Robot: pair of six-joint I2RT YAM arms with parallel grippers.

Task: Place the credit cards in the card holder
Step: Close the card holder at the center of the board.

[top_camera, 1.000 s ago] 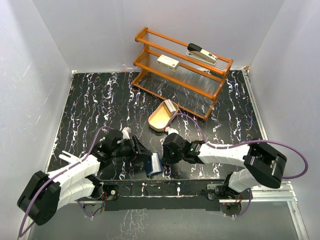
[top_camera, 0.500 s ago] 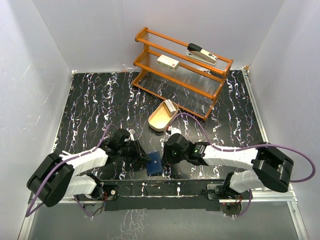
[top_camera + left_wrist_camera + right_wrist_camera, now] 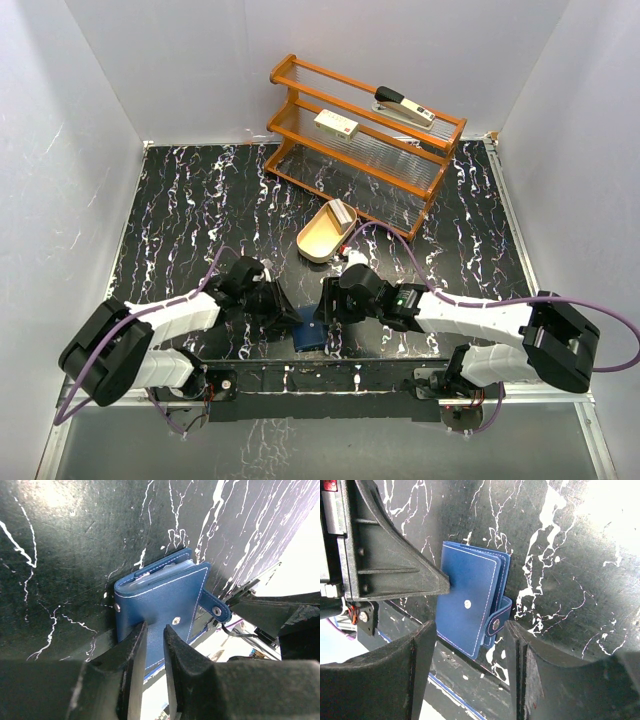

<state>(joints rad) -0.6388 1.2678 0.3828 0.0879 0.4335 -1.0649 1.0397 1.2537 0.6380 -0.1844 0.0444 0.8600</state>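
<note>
The card holder (image 3: 310,327) is a navy snap wallet lying folded near the table's front edge, its tab unsnapped (image 3: 160,597) (image 3: 467,605). My left gripper (image 3: 289,317) comes in from the left with its tips on the cover (image 3: 155,627); the jaws stand a narrow gap apart with nothing between them. My right gripper (image 3: 327,320) hovers over the wallet's right side, open wide (image 3: 470,630), holding nothing. Pale credit cards (image 3: 341,213) lean in the tan tray (image 3: 318,240) behind. Pale layers show between the wallet's covers.
An orange wire rack (image 3: 400,185) stands at the back with a stapler (image 3: 403,105) and a cream box with a red label (image 3: 336,124). The metal front rail (image 3: 330,377) runs just below the wallet. White walls close in the table.
The wallet went from standing half open to lying folded flat. My right gripper opened and let go of it. The left gripper came down onto the cover with its jaws narrowed.
</note>
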